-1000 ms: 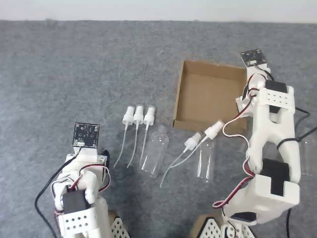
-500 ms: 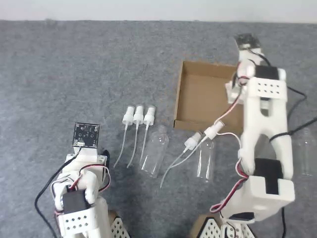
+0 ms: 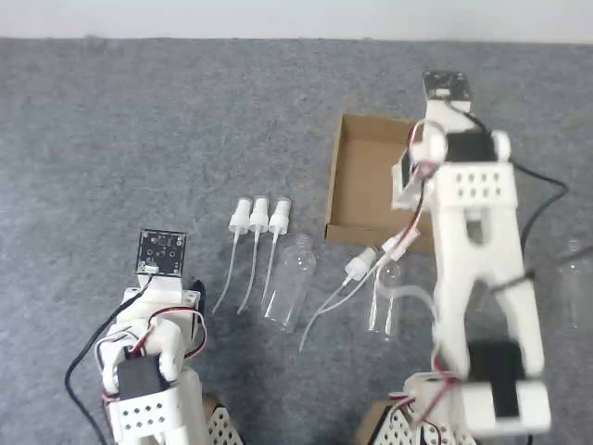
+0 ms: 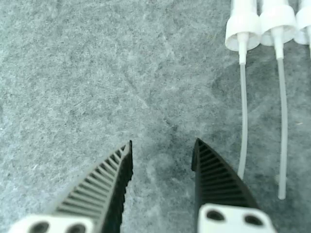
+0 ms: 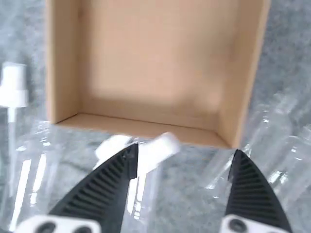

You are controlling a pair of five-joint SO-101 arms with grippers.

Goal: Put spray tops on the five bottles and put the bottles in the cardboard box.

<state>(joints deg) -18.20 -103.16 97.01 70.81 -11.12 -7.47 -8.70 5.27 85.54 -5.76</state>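
Cardboard box [image 3: 366,185] holds no bottles, and nothing looks capped yet. Right gripper [image 5: 184,153] hangs spread and empty at the box's near wall, two loose spray tops [image 5: 160,144] just under its jaws, bottle [image 3: 384,301] beside them. I'd drop straight onto one cap head and pinch clear of the tube. Left gripper [image 4: 164,143] is parted and empty, near the other three tops [image 4: 243,29].

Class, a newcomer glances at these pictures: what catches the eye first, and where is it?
The open cardboard box lies right of centre in the high view, with the right gripper open by its near wall. Left of it, three spray tops lie in a neat row beside a clear bottle on its side.
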